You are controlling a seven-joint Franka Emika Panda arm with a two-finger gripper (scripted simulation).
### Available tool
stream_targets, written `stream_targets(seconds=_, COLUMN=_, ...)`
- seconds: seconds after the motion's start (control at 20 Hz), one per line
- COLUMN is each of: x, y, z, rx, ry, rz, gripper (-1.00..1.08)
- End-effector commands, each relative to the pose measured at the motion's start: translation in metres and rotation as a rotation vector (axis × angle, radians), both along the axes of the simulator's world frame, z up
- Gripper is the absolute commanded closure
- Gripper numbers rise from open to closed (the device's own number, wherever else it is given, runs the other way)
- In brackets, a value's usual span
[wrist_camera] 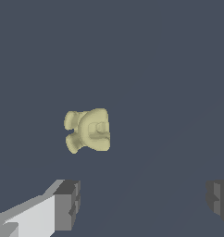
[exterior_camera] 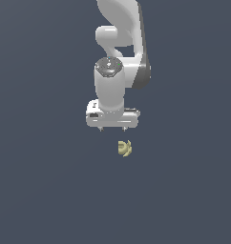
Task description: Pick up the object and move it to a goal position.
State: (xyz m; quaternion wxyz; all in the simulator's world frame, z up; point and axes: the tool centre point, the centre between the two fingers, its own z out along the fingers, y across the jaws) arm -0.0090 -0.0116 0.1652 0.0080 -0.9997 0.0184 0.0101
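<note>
Now, arm: the white Panda arm (exterior_camera: 118, 57) is reaching in from the far side of the exterior view and pointing its wrist down over the flat grey-blue surface (exterior_camera: 41, 190).
Tool: the tool (exterior_camera: 112, 128) is hanging with its fingers spread wide; the wrist view is showing the two dark fingertips (wrist_camera: 67, 203) standing well apart with only bare surface between them.
Tool contents: nothing is sitting between the fingers, and they are touching nothing.
Object: the object (exterior_camera: 124, 148) is lying on the surface, a small pale yellow-beige lump with rounded lobes.
Object's place: in the exterior view it is sitting just nearer than the tool and slightly toward the exterior view's right, close to the right-hand fingertip but apart from it.
Object in wrist view: the object (wrist_camera: 88, 130) is showing whole and unobstructed, lying outside the gap between the fingers.
Height of tool above surface: cannot tell.
</note>
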Motion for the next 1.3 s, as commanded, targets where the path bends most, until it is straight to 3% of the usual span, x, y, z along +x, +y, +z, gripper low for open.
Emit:
stream_targets(seconds=0.0, x=0.000, y=0.000, z=0.000, rx=0.000, ry=0.000, rz=0.000, gripper=-0.92)
stream_targets(seconds=0.75, x=0.010, y=-0.001, z=0.002, rx=-0.028, ry=-0.024, rz=0.045, gripper=-0.92)
stream_targets(seconds=1.25, x=0.022, y=0.032, z=-0.042, rx=-0.022, ry=-0.022, rz=0.069, gripper=-0.92)
